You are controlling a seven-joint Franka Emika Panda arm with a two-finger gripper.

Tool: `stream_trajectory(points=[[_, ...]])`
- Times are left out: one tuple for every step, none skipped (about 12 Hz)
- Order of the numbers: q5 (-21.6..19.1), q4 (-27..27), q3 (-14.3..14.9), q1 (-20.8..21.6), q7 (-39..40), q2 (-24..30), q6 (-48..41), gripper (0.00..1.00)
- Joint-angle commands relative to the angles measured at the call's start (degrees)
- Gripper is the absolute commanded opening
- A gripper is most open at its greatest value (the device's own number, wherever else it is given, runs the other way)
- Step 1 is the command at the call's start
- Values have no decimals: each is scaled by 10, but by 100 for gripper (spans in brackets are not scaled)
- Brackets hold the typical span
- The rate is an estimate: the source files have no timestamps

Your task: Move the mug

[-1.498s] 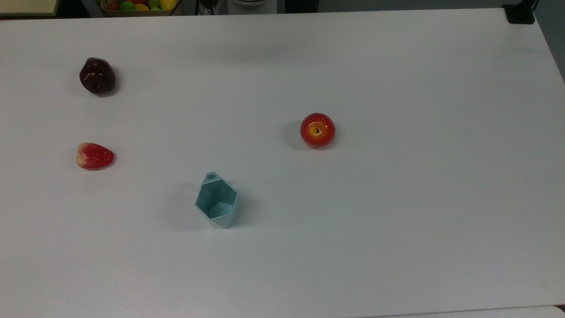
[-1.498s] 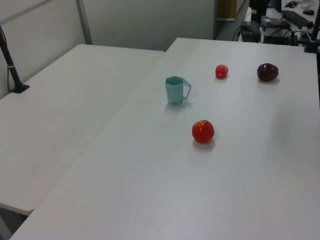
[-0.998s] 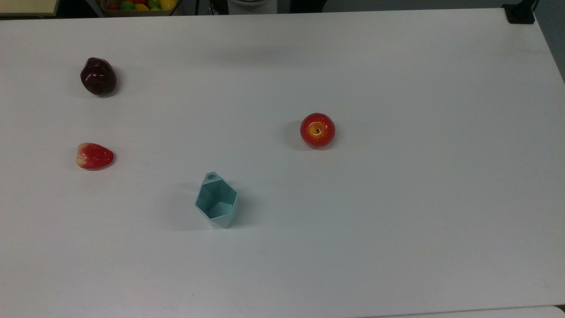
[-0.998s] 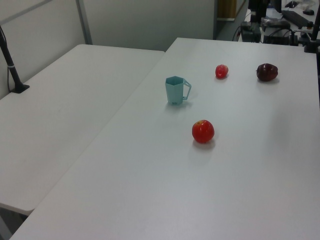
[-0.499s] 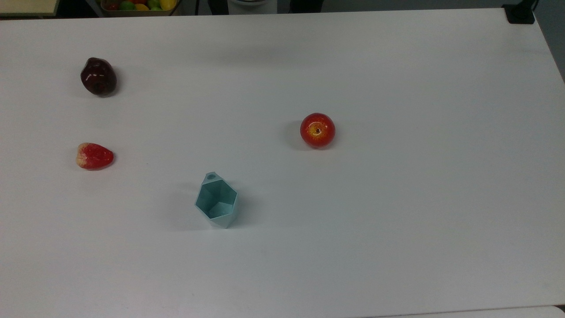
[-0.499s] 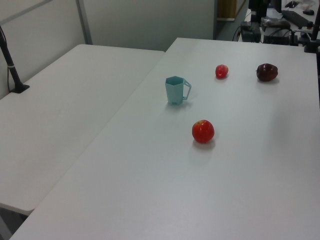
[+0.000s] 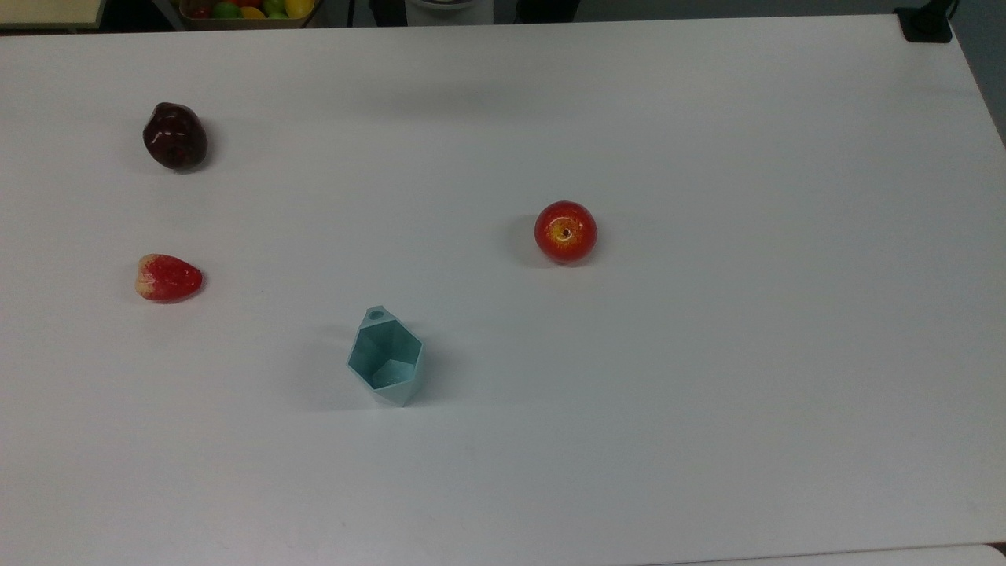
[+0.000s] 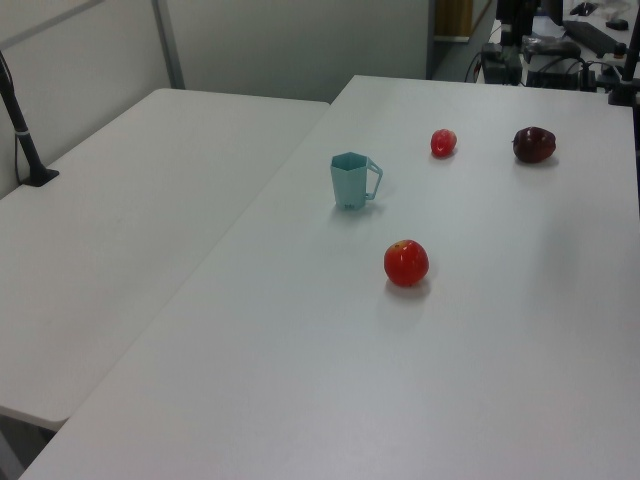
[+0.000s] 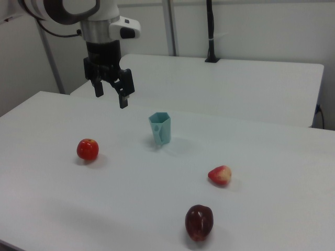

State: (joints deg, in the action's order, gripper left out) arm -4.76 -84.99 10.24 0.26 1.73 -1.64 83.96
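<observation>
1. Right view: the end effector (image 9: 110,94) hangs in the air above the white bench (image 9: 157,198), its two dark fingers spread apart and holding nothing.
2. It sits up and toward the right view's left of the mug (image 9: 159,128), clearly apart from it.
3. The mug, a pale teal faceted cup with a hexagonal rim, stands upright and empty near the middle of the bench.
4. In the top view the mug (image 7: 385,360) lies below and left of a red apple (image 7: 566,231), with its small holed tab pointing away from the top view's lower edge.
5. In the left view the mug's (image 8: 350,181) thin handle points toward the left view's right.
6. A strawberry (image 7: 167,277) and a dark red apple (image 7: 174,137) rest well apart from the mug on the top view's left.
7. Across the last second and a half, nothing on the bench has shifted: mug and fruit lie exactly where they did.
8. My reading is that the task has barely begun; the arm has yet to come down over the mug and close on its rim or wall.
</observation>
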Motion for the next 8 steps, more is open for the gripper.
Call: stream_trajectory(points=[[-14,0,4,7,4,-6,8,100],[-14,1,3,9,4,-18,15,100],[-16,-1,0,9,4,-22,42,100],[-17,-3,0,11,4,-30,64,100],[-30,-2,0,10,4,-39,67,100],[-39,-2,0,10,4,-44,85,100],[-49,-2,0,9,4,-48,101,100],[-61,-3,0,10,4,-57,119,100]])
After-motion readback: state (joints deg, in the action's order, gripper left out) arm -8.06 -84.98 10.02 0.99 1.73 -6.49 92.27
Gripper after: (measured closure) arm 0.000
